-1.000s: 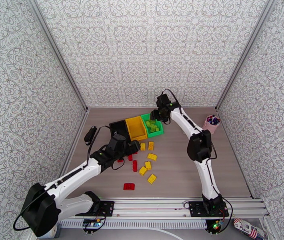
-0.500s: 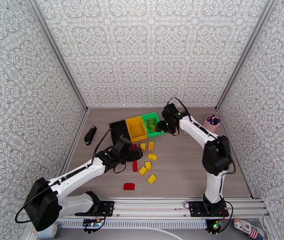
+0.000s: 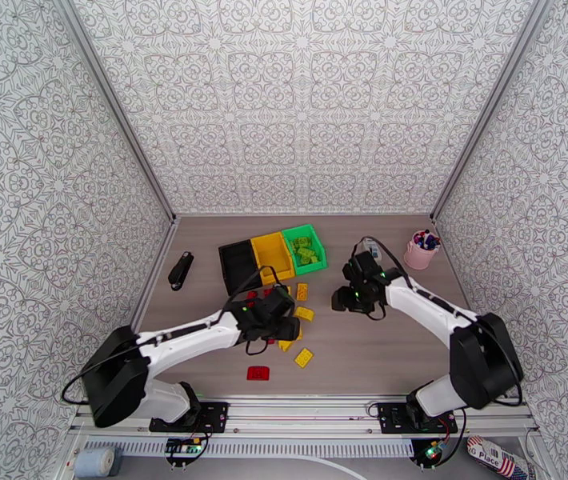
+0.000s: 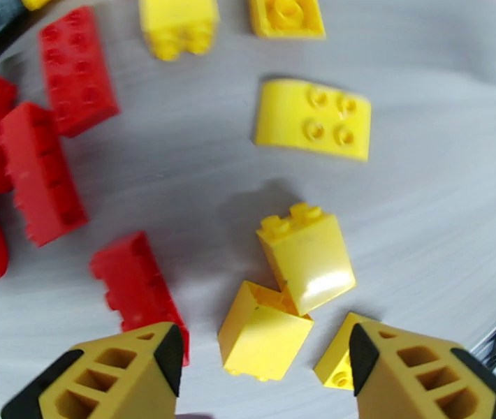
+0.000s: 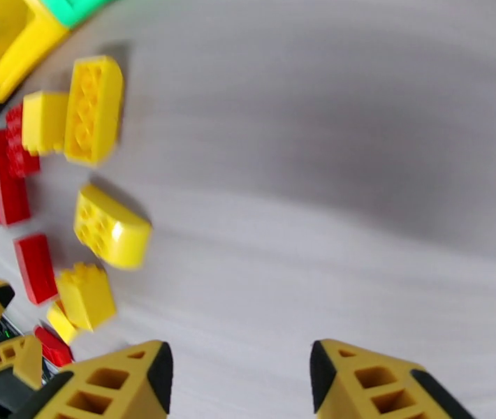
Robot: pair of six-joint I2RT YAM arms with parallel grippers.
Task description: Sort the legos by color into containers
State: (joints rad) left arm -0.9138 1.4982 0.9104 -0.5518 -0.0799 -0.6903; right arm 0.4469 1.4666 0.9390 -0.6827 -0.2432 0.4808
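Observation:
The containers stand in a row at the back: black bin [image 3: 238, 266], yellow bin [image 3: 272, 256] and green bin [image 3: 306, 248], which holds green legos [image 3: 307, 252]. Red and yellow legos lie loose in front of them. My left gripper [image 3: 284, 326] hangs over this pile. In the left wrist view the left gripper [image 4: 262, 357] is open, with a yellow brick [image 4: 265, 331] lying between its fingertips and a red brick [image 4: 140, 288] beside the left finger. My right gripper [image 3: 338, 301] is to the right of the pile. In its wrist view the right gripper [image 5: 237, 375] is open over bare table.
A pink cup [image 3: 422, 251] stands at the back right and a black object [image 3: 181, 270] lies at the left. A red brick [image 3: 258, 373] and a yellow brick [image 3: 303, 358] lie apart toward the front. Patterned walls close in three sides.
My left arm has swung right from the black bin to the yellow bricks, its jaws narrowing. My right arm has come away from the green bin down toward the table's middle.

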